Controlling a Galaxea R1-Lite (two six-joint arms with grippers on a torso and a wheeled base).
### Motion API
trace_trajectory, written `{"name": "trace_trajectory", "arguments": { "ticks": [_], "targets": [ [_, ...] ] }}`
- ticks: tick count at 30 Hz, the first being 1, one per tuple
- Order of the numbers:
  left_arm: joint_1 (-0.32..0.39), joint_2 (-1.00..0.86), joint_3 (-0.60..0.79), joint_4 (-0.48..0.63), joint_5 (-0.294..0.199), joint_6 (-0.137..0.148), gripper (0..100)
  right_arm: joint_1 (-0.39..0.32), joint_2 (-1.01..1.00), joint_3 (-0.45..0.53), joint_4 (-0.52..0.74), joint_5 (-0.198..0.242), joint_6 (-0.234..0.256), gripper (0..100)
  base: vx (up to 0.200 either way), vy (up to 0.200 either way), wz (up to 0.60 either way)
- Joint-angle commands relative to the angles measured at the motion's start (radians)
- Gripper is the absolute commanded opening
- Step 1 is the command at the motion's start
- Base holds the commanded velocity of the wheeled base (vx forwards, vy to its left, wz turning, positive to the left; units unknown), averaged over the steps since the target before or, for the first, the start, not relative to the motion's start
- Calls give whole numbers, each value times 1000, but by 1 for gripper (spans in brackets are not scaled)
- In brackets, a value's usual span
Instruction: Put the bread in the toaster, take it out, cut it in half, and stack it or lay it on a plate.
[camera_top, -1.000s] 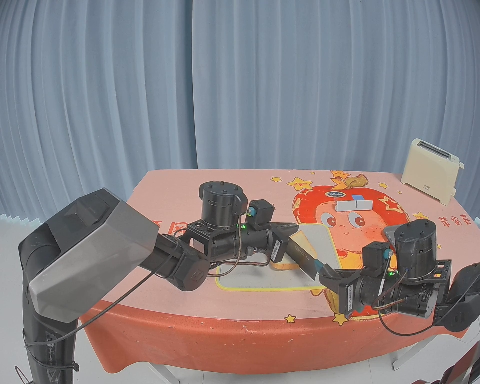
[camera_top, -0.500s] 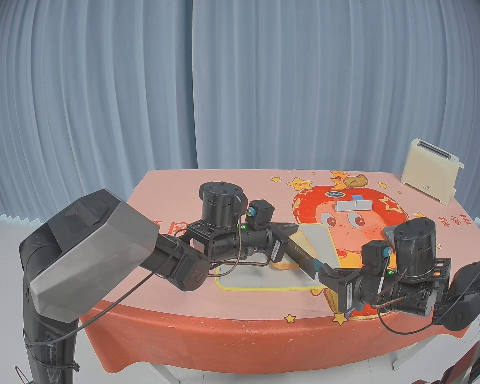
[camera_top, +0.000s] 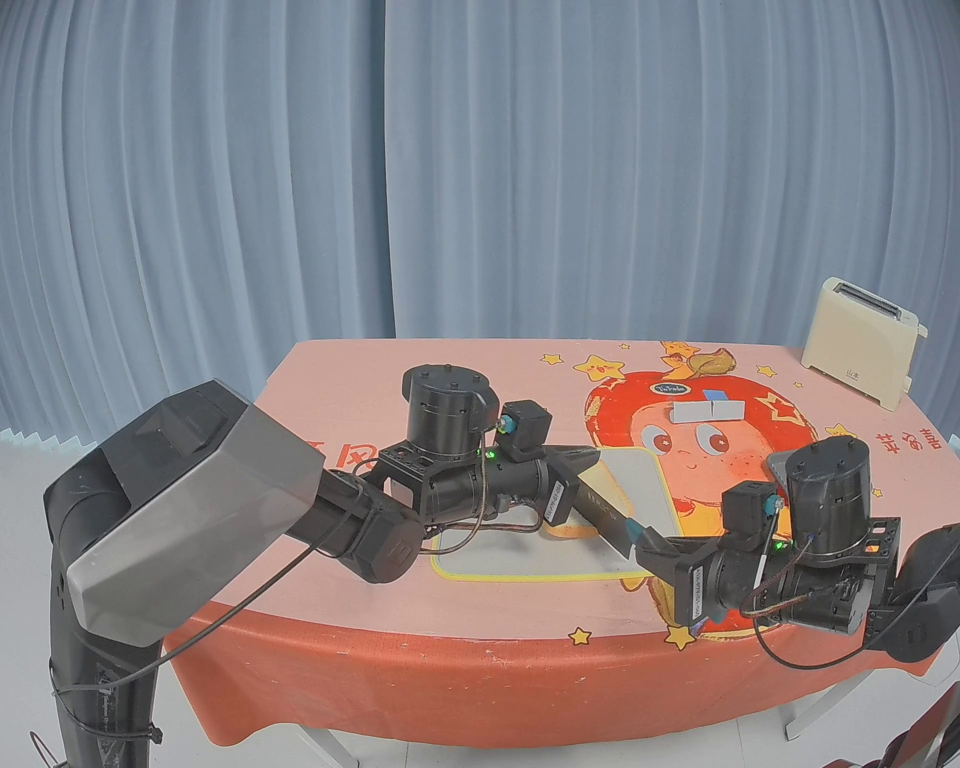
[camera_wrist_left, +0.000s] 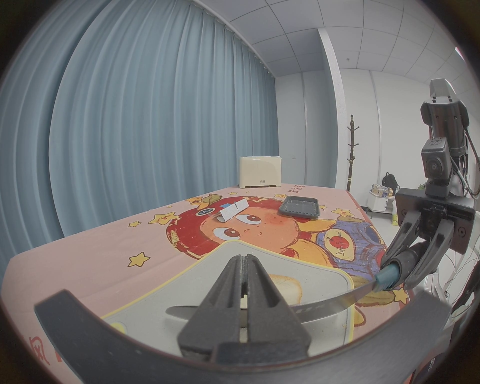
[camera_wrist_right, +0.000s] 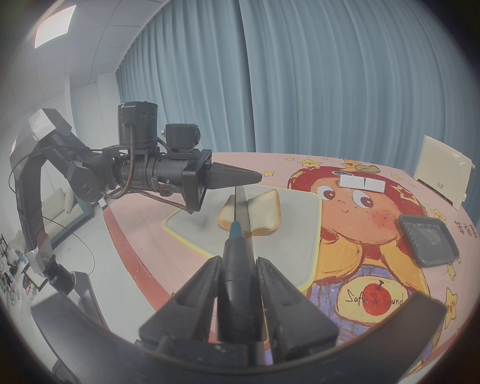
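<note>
A: Grips?
B: Left gripper (camera_wrist_left: 245, 265) jaws together, tip at the bread (camera_wrist_right: 262, 212); right gripper (camera_wrist_right: 237, 264) clamped on the knife (camera_wrist_right: 240, 235), blade across the bread on the cutting board (camera_wrist_right: 295, 235), near the table (camera_top: 330, 380) front edge.
A: Risk?
B: Bread may skid or tear if the blade drags sideways.
A: Count?
B: One each: bread; knife; cutting board; toaster (camera_top: 862, 342); tray (camera_wrist_right: 428, 239).

Blue-grey curtain (camera_top: 400, 170) hangs pleated & closed behind my table (camera_top: 400, 680), covering the whole back. The table has a pink-orange cloth w/ cartoon print & stars, draped over the front edge. Floor (camera_top: 15, 560) is pale, white-ish. Off to the side: white wall (camera_wrist_left: 400, 130), tiled ceiling (camera_wrist_left: 310, 30), one lit ceiling panel (camera_wrist_right: 52, 25). Dark coat stand (camera_wrist_left: 351, 150) stands by the wall corner, w/ a dark backpack (camera_wrist_left: 389, 181) low beside it. On the opp. side there's what looks like a beige sofa (camera_wrist_right: 55, 200).
</note>
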Motion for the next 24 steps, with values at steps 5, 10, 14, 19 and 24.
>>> {"name": "trace_trajectory", "arguments": {
  "ticks": [5, 10, 14, 19, 24],
  "targets": [
    [-4, 3, -3, -40, 19, -20, 0, -1, 11, 3, 7, -1, 0, 0, 0, 0, 0],
    [-2, -3, -8, -40, 20, -21, 0, -1, 11, 3, 6, -1, 0, 0, 0, 0, 0],
    [-1, -6, -19, -50, 23, -21, 0, -3, 5, 2, 4, -1, 1, 0, 0, 0, 0],
    [3, -38, -14, -53, 23, -23, 0, -3, 2, -3, 3, -1, 7, 0, 0, 0, 0],
    [12, -52, -6, -64, 23, -23, 0, -3, 4, -3, 3, 1, 9, 0, 0, 0, 0]
  ]
}}
